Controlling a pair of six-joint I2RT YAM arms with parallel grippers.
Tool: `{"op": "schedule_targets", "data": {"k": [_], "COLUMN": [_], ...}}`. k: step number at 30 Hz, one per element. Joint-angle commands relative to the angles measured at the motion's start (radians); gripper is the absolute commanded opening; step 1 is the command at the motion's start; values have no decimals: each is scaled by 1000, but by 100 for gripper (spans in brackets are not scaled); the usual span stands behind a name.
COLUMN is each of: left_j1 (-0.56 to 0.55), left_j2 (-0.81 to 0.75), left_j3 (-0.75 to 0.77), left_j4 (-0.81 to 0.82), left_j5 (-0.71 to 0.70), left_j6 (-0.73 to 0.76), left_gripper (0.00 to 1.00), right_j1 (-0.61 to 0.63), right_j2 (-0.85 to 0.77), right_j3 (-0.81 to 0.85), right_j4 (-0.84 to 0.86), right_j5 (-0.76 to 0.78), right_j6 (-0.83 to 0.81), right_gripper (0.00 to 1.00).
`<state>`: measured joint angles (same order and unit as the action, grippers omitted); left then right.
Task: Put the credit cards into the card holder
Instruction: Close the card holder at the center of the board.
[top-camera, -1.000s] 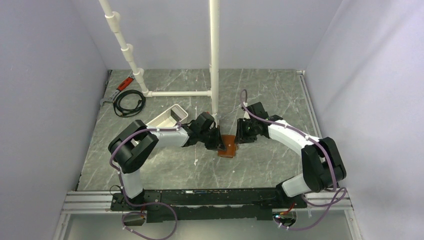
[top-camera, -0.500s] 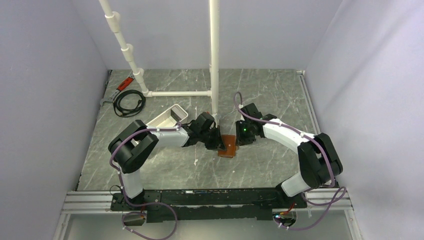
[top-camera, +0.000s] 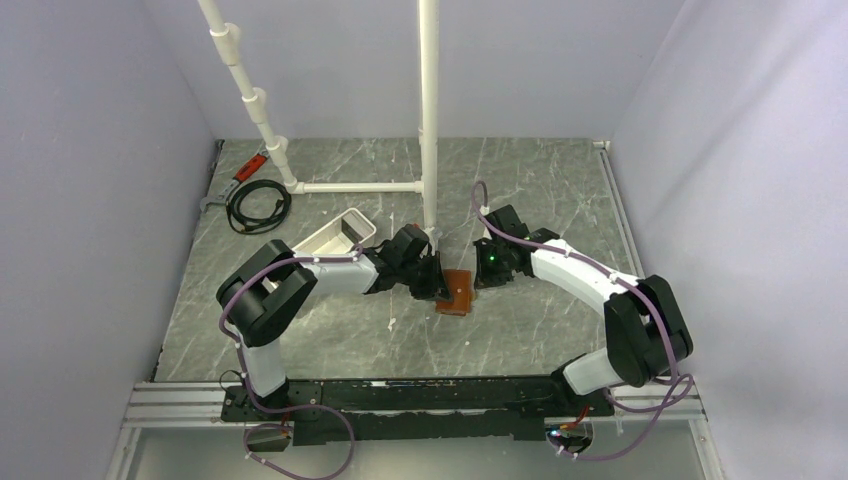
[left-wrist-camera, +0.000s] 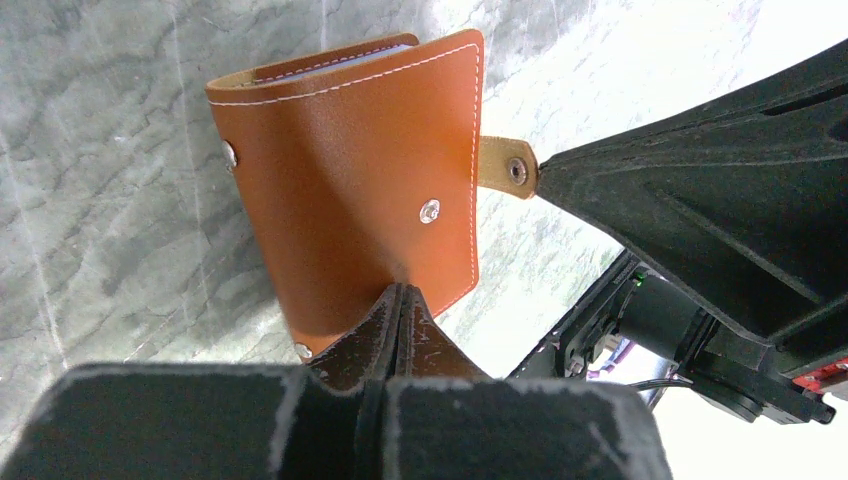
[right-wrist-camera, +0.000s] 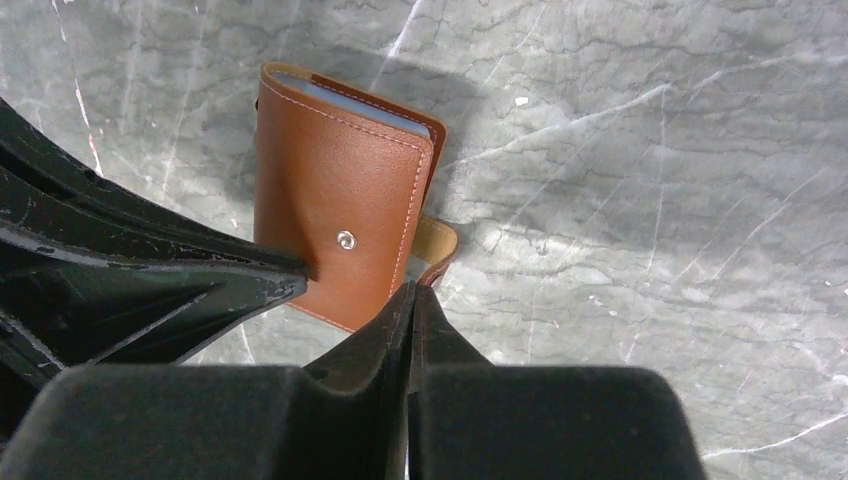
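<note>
The brown card holder (top-camera: 458, 292) lies folded shut on the grey marble table between both grippers. It also shows in the left wrist view (left-wrist-camera: 350, 180) and the right wrist view (right-wrist-camera: 335, 200). Light blue card edges (right-wrist-camera: 350, 100) peek from its open end. My left gripper (top-camera: 438, 285) is shut, its tips (left-wrist-camera: 400, 292) pressing on the cover near one edge. My right gripper (top-camera: 481, 276) is shut, its tips (right-wrist-camera: 413, 290) pinching the end of the holder's tan snap strap (left-wrist-camera: 505, 165). No loose cards are in view.
A white PVC pipe (top-camera: 429, 120) stands upright just behind the holder, with a slanted pipe and crossbar to its left. A long white tray (top-camera: 335, 238) lies beside the left arm. A black cable coil (top-camera: 258, 205) and a red tool (top-camera: 250, 165) lie at the far left.
My right gripper has shifted slightly left, toward the holder's strap. The left gripper and the holder have stayed in place.
</note>
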<state>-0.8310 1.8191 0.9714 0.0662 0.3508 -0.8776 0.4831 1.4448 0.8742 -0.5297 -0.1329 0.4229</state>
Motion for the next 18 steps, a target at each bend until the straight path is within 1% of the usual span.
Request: {"op": "schedule_targets", "data": {"k": [1,5,7,8,9,12,18], "left_j1": [-18,-20,-19,-20,-20,-20,-22], "left_j2": [29,26,22,21,22,28,26], "left_j3": [21,19,16,15,14,15,21], "left_j4": [-44,-47,-46,-45,-43,-38,-45], "left_j5": [-29,-31,-33,-33,-32,-29,-32], "left_j6": [28,29,29,29,29,28,32], "left_gripper": [0,0,0,0,0,0,0], "right_j1": [2,2,3,3,4,4,24], "right_j2": [-19,6,-4,-15,-19,-7,23], "right_j3": [1,3,-2,-2,1,14,24], "right_j4": [11,11,14,13,11,2,11], "right_j5": [-12,-16,-8,0,5,9,1], "right_j6": [8,5,5,5,3,-2,-2], "right_gripper": [0,0,17,23,27,30,32]}}
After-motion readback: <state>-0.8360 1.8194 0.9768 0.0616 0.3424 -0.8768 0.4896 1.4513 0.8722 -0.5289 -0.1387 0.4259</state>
